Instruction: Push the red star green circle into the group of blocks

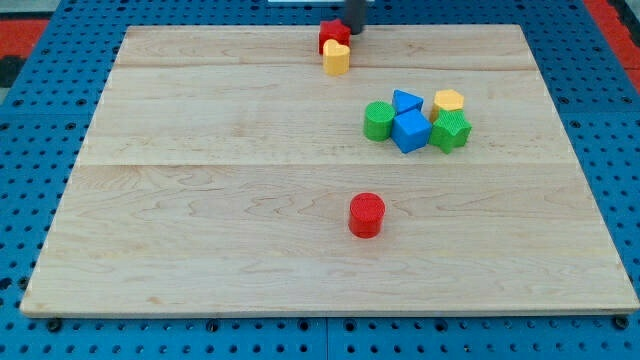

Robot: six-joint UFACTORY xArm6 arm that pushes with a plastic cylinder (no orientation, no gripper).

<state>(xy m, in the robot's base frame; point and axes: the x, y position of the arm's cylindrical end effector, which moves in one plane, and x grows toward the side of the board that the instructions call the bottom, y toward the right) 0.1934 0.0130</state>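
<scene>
At the view's top edge you can see my tip (354, 31). It sits just right of the red star (333, 33) and looks like it touches it, holding nothing. A yellow block (337, 57) touches the star from below. Down to the right, the green circle (378, 120) sits in a group with the blue triangle (405, 101), blue cube (410, 131), green star (451, 131) and yellow hexagon (448, 101). A red cylinder (366, 215) stands alone on the wooden board (200, 200).

A red cylinder (366, 215) stands alone on the wooden desk (200, 200), toward six o'clock. A yellow heart-shaped block (337, 57) sits near twelve o'clock.
</scene>
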